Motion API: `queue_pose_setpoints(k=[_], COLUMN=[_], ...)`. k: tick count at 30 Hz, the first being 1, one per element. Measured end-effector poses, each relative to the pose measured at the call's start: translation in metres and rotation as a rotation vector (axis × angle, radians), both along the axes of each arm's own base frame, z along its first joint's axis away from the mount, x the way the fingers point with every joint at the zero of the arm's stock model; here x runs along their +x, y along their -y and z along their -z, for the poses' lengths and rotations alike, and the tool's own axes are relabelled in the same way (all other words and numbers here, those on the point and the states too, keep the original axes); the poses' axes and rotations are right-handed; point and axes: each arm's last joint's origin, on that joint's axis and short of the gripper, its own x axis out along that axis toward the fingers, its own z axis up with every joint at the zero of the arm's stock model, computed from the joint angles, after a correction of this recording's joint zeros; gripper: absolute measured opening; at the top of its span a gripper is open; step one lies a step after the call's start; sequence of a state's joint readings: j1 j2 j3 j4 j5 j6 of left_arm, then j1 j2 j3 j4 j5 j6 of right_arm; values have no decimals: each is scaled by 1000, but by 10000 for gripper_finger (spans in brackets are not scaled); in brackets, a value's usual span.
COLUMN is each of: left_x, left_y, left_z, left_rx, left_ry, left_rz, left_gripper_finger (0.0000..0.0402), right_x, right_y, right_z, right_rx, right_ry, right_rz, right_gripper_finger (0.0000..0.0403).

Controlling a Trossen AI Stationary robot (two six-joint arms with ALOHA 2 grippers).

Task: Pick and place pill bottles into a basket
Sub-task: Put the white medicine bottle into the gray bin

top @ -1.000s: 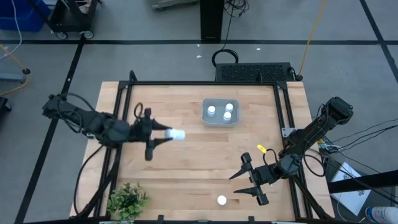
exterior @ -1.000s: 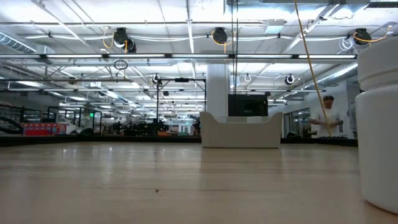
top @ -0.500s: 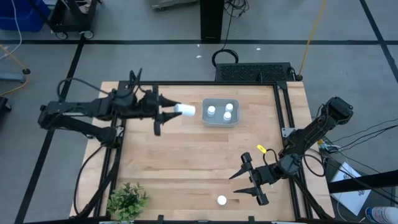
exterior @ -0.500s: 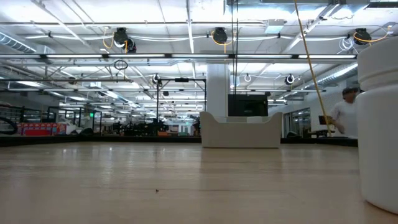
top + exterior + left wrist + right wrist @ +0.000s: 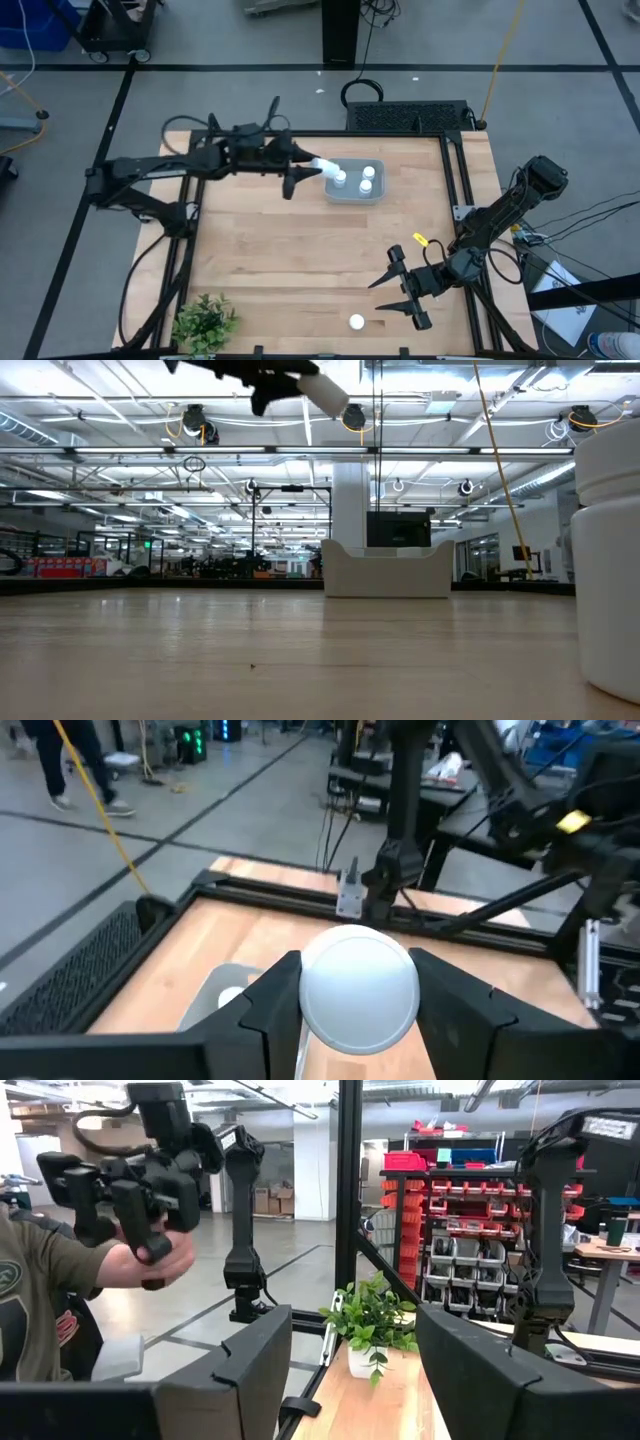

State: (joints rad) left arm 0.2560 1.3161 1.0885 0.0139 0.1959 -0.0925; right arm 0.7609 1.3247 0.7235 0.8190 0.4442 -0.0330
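Transport is the step in hand: the left pincer [image 5: 312,168] is clenched on a small white cylindrical pill bottle [image 5: 325,166], carried on its side in the air just at the back-left rim of the shallow translucent grey-blue plastic basket [image 5: 352,193]. In the left wrist view the round white cap [image 5: 359,987] fills the gap between the two dark fingers [image 5: 265,1005], with the basket partly visible below it. Three white capped bottles already stand inside the basket: one [image 5: 340,179] nearest the carried bottle, two more [image 5: 372,171] [image 5: 366,186] toward the right side. A fifth white bottle [image 5: 356,322] stands alone on the wooden counter [image 5: 290,260] near its front edge, just beside the right pincer [image 5: 400,293], which hangs with its jaws parted and empty. A small green leafy plant [image 5: 204,322] sits at the counter's front-left corner, well apart from the work.

By my reading, the next move calls for bringing the held bottle further over the free space in the basket, clear of the standing bottle closest to it, then lowering before letting go, so the drop does not topple its neighbours.
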Motion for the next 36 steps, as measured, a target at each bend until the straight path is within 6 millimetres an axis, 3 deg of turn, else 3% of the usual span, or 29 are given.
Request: queue_pose_setpoints(k=[5,19,30,36], left_x=[21,93,133,141], left_y=[-17,-47,-67,-70], left_z=[10,8,58,80], left_rx=[-24,22,46,70], left_ry=[-82,-430,-674,-747], left_rz=[-14,78,96,126], left_gripper_finger=[169,169,175,166], right_x=[0,0,0,0], right_y=[0,0,0,0], right_z=[0,0,3,5], right_rx=[-6,-31,-29,-21], right_ry=[1,9,-23,-39], right_rz=[1,4,1,-1], right_gripper_finger=[208,208,208,208])
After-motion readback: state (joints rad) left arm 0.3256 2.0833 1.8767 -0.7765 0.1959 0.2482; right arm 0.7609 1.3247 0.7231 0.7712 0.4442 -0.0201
